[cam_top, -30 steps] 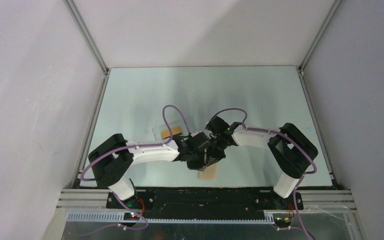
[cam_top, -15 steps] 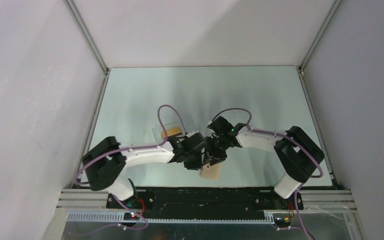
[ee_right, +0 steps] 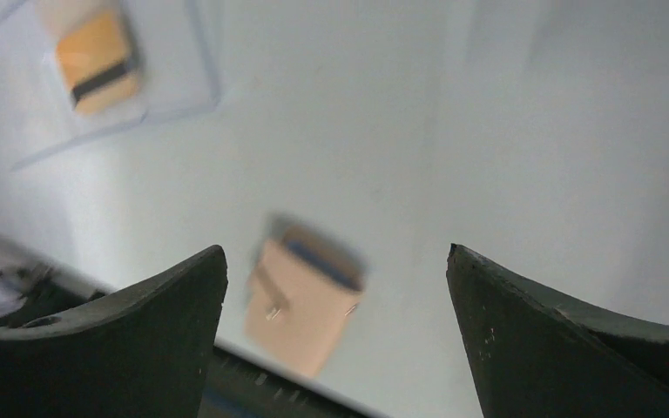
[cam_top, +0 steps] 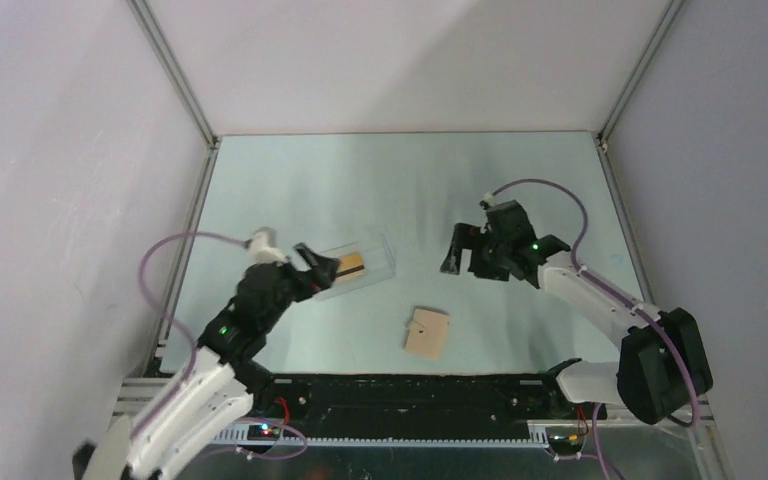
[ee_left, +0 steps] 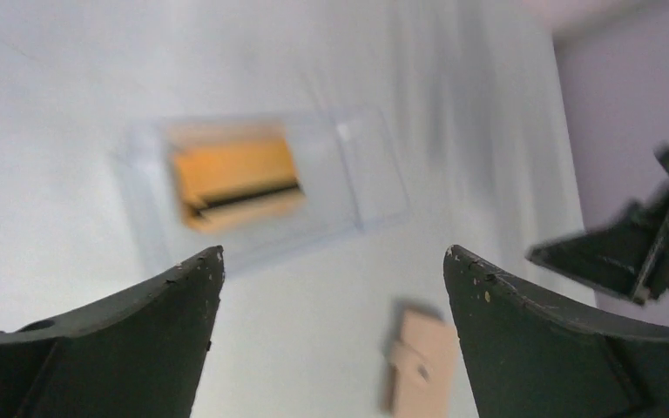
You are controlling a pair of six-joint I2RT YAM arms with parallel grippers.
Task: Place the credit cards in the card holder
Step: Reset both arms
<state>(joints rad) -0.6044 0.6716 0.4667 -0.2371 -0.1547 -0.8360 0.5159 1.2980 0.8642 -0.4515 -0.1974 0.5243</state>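
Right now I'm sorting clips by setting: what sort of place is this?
Probably a lab robot test cell: blank white panels on aluminium framing enclose a pale table, with left arm and right arm bolted at its near edge.

Open table [cam_top: 360,190] lies all round the card holder [cam_top: 427,333]; only the clear box [cam_top: 376,263] stands well apart.

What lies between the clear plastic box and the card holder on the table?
Nothing; the top view shows only bare table between the clear plastic box and the card holder.
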